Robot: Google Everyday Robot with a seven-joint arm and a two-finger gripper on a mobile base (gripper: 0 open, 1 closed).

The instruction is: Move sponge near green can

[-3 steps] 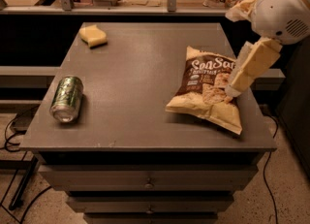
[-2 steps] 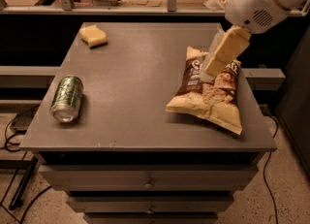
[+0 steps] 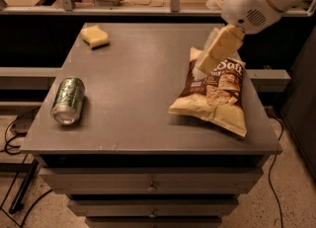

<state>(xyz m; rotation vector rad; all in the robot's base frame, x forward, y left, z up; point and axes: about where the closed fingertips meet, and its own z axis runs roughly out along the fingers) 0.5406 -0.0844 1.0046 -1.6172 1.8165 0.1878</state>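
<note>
**Mia:** Where is the small, soft, pale yellow sponge point(image 3: 95, 36)?

**Ben:** It lies flat on the big grey table point(image 3: 138, 74). If the table top is a clock, the sponge is far back at 11 o'clock, near the corner.

**Mia:** And the drink?

**Ben:** The shiny green can point(image 3: 67, 100), made of thin metal with silver marks, lies on its side at about 8 o'clock. Its silver end points at the front edge. The sponge and the green can are well apart, with bare table between them.

**Mia:** What is that crinkly thing?

**Ben:** A yellow-and-brown chip bag point(image 3: 213, 97). It lies flat at about 4 o'clock, close to the right edge.

**Mia:** Where is the robot's pale yellow gripper point(image 3: 205, 64)?

**Ben:** It hangs from the fat white arm point(image 3: 256, 0) at about 2 o'clock. It slants down over the top of the chip bag, and its tip points to 7 o'clock.

**Mia:** Is it open?

**Ben:** The gripper is open (though it looks like one yellow block from here). It is nowhere near the sponge.

**Mia:** What is under the table top?

**Ben:** Grey drawers point(image 3: 150, 185), one above the other.
</note>
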